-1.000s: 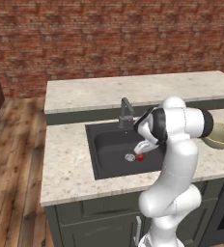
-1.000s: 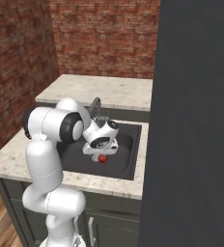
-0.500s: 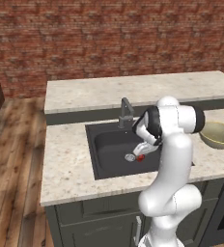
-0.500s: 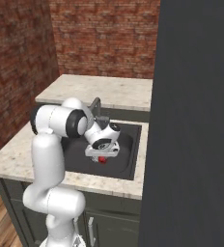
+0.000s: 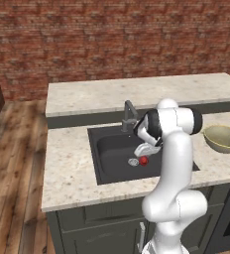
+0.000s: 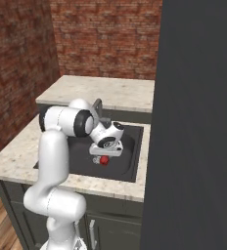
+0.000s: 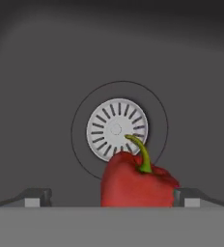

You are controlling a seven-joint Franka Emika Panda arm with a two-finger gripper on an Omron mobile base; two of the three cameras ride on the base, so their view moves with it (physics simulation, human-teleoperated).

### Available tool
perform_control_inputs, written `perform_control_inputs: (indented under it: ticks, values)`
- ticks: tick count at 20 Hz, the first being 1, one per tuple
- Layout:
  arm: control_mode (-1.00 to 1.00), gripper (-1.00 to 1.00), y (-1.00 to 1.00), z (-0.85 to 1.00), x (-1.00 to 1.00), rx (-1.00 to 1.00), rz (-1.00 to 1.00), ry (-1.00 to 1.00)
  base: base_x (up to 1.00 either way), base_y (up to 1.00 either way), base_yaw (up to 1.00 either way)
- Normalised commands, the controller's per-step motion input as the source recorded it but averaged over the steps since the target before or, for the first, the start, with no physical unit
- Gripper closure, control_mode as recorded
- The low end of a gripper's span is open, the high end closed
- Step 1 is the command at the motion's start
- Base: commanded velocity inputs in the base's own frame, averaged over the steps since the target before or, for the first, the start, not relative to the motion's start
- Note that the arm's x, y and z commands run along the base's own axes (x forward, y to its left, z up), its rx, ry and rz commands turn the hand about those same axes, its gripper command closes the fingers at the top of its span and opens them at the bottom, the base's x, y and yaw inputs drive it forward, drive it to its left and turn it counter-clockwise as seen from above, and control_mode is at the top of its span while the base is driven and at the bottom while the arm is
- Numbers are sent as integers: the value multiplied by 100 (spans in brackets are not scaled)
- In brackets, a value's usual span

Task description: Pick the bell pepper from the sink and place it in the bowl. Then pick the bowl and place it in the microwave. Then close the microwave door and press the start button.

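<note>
While the gripper [image 7: 111, 198] hangs low inside the sink [image 5: 112, 149], its jaws stand spread wide, one fingertip on each side of the bell pepper [image 7: 138, 183], which lies on the basin floor just beside the round silver drain [image 7: 117, 129] with its green stem pointing up. In the hand view the pepper sits off-centre, much nearer one fingertip than the other, so a closing pinch could shove it sideways or catch only its shoulder; the shiny rounded skin might then squirt free and roll toward the drain. A descent that runs too deep could also jam the tips against the sink bottom. The bowl [image 5: 224, 138] waits on the counter [image 5: 67, 168] to the right of the basin, well apart from the pepper. Compared with a second ago, the hand has dropped lower over the pepper, while the pepper and bowl lie as before.
</note>
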Motion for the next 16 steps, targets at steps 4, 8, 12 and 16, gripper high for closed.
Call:
perform_control_inputs:
  ticks: [4, 8, 12, 16]
  values:
    - [-100, -100, -9, -26, 28, 0, 0, 4, 0, 0, 0]
    - [-100, -100, -10, -36, 18, 0, 0, 4, 0, 0, 0]
    - [-100, -100, -2, -40, 8, 0, 0, 3, 0, 0, 0]
    - [-100, -100, 0, -36, 0, 0, 0, 1, 0, 0, 0]
